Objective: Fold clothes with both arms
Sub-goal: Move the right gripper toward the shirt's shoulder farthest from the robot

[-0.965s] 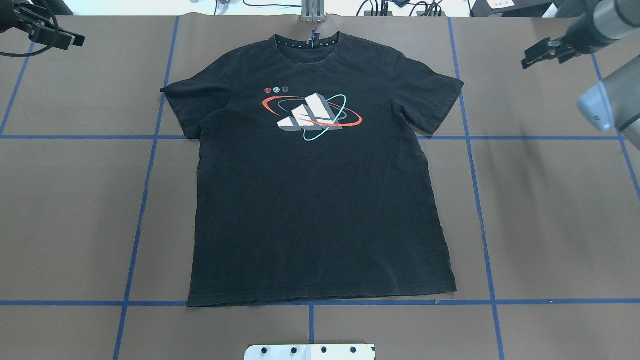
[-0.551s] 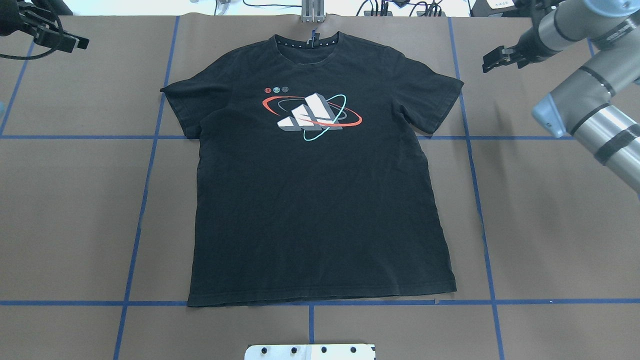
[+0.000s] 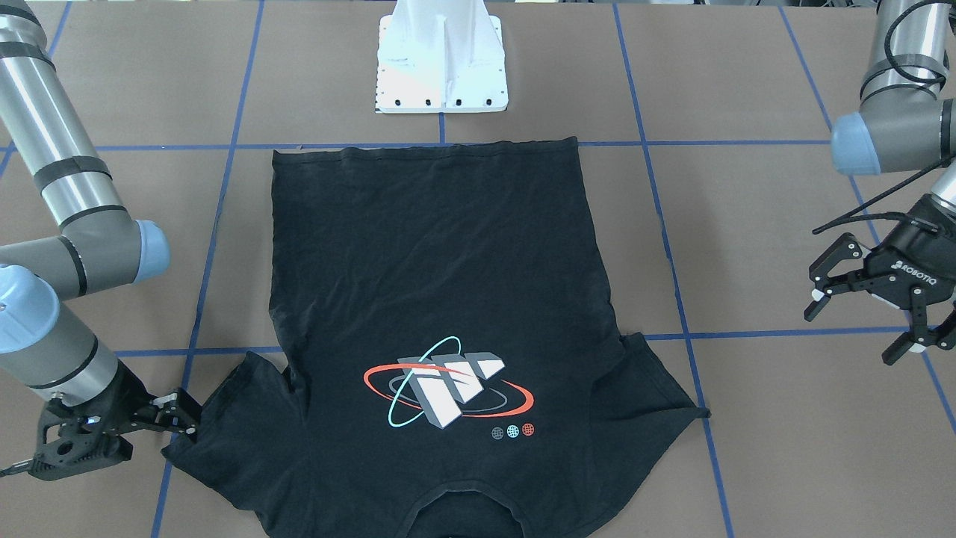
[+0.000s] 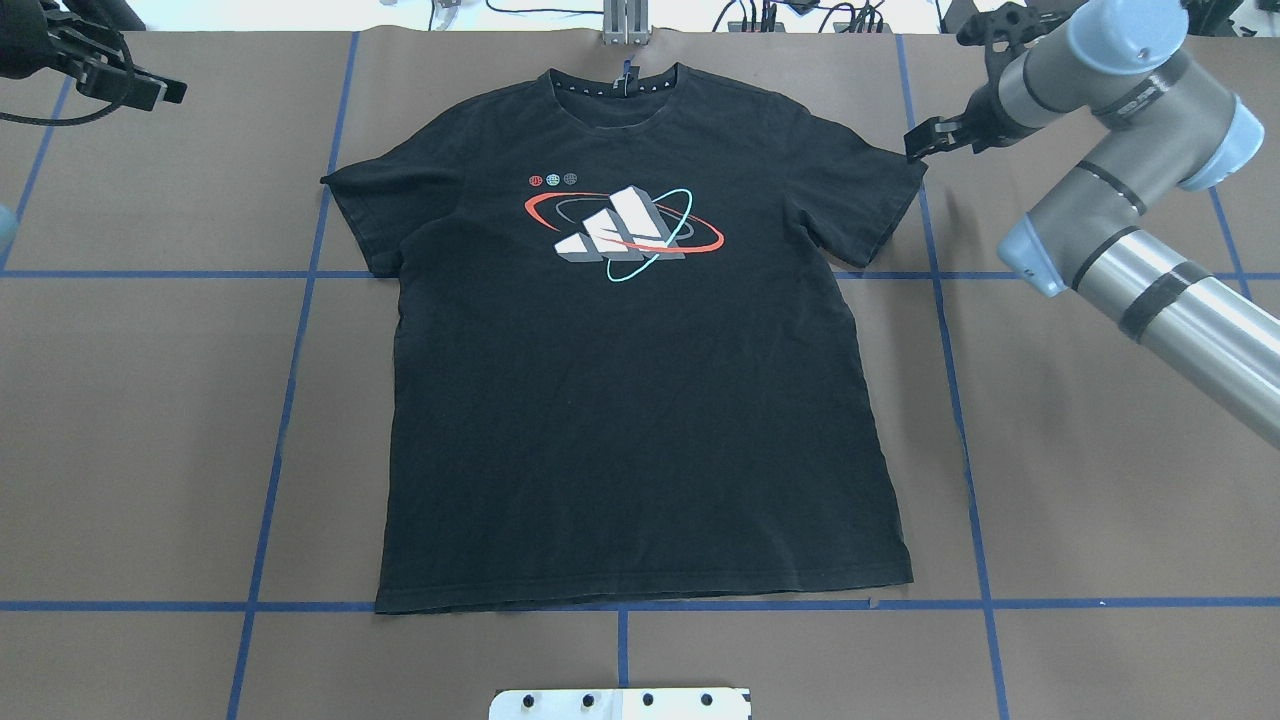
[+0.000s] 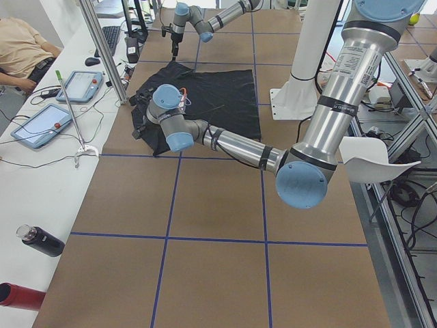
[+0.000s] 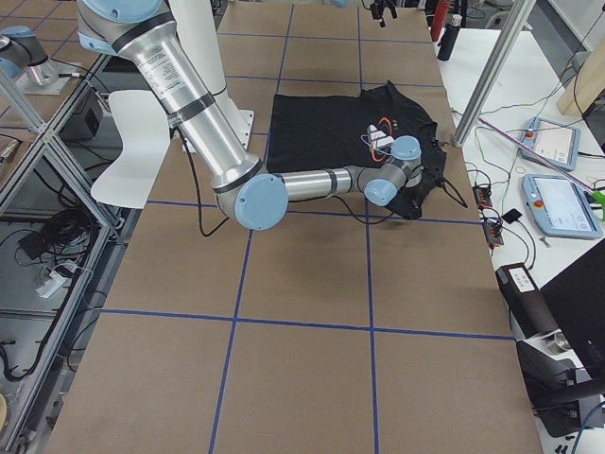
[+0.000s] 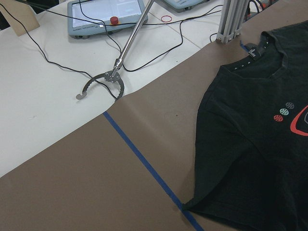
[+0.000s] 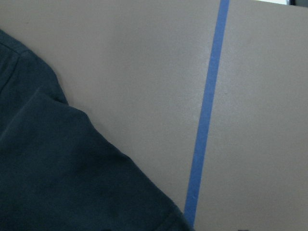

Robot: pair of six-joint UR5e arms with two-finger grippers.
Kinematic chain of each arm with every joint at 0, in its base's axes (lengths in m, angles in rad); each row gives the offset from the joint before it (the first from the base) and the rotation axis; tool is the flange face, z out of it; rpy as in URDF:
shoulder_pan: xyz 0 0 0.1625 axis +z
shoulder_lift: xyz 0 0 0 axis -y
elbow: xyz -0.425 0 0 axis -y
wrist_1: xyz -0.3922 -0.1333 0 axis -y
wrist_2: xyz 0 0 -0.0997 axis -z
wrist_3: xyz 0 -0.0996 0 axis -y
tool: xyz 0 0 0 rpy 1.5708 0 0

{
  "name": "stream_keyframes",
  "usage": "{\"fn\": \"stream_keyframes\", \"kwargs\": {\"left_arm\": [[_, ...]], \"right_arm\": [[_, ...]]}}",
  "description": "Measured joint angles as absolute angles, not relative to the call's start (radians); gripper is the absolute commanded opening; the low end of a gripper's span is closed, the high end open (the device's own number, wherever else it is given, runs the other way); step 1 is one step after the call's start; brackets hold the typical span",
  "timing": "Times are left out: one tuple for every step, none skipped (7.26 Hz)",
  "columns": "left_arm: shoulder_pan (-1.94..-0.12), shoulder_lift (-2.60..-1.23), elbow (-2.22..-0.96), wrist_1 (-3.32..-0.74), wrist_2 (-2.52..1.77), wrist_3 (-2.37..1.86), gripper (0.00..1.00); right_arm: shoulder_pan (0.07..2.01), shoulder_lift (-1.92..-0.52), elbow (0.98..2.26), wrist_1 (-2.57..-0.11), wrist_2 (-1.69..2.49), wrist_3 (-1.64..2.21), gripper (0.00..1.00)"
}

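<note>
The black T-shirt (image 4: 640, 400) lies flat, print up, collar at the far edge; it also shows in the front-facing view (image 3: 448, 246). My right gripper (image 4: 925, 142) is low at the outer corner of the shirt's right sleeve (image 3: 187, 448), its fingertips at the hem, and looks open and empty (image 3: 190, 420). The right wrist view shows only the sleeve edge (image 8: 57, 183) and blue tape. My left gripper (image 3: 855, 325) is open and empty, well off the shirt at the far left corner (image 4: 165, 92). The left wrist view shows the left sleeve and collar (image 7: 255, 144).
The white pedestal base (image 3: 441, 60) stands at the near edge behind the shirt's hem. Blue tape lines (image 4: 290, 400) cross the brown table cover. A white bench beyond the far edge holds tablets (image 7: 106, 14), cables and a grabber tool (image 7: 108, 79).
My right arm has swung left and down, bringing its gripper from the far right corner to the shirt's right sleeve. My left gripper has shifted slightly right. The shirt has not moved.
</note>
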State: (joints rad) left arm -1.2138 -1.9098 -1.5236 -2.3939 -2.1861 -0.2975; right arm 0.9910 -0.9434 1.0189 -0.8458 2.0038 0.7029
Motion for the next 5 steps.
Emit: {"fn": "stream_keyframes", "kwargs": {"left_arm": [[-1.213, -1.91, -1.523, -2.394, -2.186, -0.298, 1.0], [-1.213, -1.91, -1.522, -2.395, -2.18, -0.298, 1.0], [-1.211, -1.909, -1.522, -2.395, -2.165, -0.298, 1.0], [-1.207, -1.909, -1.521, -2.395, -2.149, -0.3, 1.0], [-1.204, -1.909, -1.52, -2.395, -2.142, -0.301, 1.0]], "right_arm": [[0.981, -0.936, 1.002, -0.845, 1.987, 0.703, 0.65], [0.974, -0.933, 0.989, -0.844, 1.972, 0.703, 0.59], [0.969, -0.933, 0.98, -0.844, 1.964, 0.703, 0.55], [0.966, -0.933, 0.976, -0.844, 1.957, 0.703, 0.4], [0.963, -0.933, 0.975, -0.844, 1.954, 0.703, 0.1]]}}
